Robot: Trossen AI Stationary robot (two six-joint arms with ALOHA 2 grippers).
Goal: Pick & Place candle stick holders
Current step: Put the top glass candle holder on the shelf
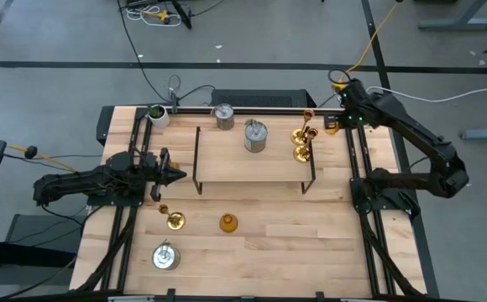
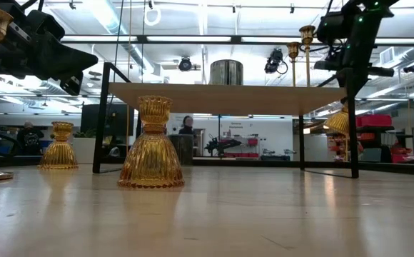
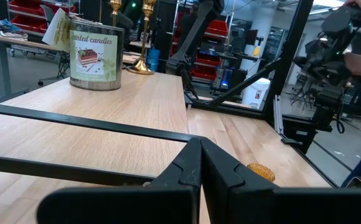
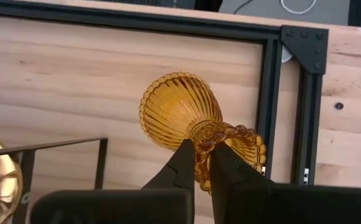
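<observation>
My right gripper (image 4: pixel 202 149) is shut on an amber ribbed candle stick holder (image 4: pixel 177 109), above the table's far right corner (image 1: pixel 334 124). In the low view this holder (image 2: pixel 337 121) hangs behind the rack's right leg. My left gripper (image 3: pixel 200 168) is shut on nothing, level at the table's left side (image 1: pixel 176 174). A silver can holder (image 1: pixel 256 136) and two gold holders (image 1: pixel 302 143) stand on the rack top. Another silver can (image 1: pixel 223 116) stands at the far edge. A gold holder (image 1: pixel 175 221), an amber one (image 1: pixel 228 222) and a silver can (image 1: pixel 165 256) stand near the front. My right gripper pinches the amber holder's beaded top rim (image 4: pixel 200 163) between its two fingers; one finger seems to be in the cup's mouth and the other outside. The fingers come steeply from above. The holder is lifted clear and tilted, its flared base (image 4: pixel 168 112) pointing away from the fingers.
The wooden rack with black wire sides (image 1: pixel 227 159) fills the table's middle. A whitish cup with dark green contents (image 1: pixel 157 115) stands at the far left. Black frame rails (image 4: pixel 267 93) run along the table's right side. Bare wood lies at the near right (image 1: pixel 311 252).
</observation>
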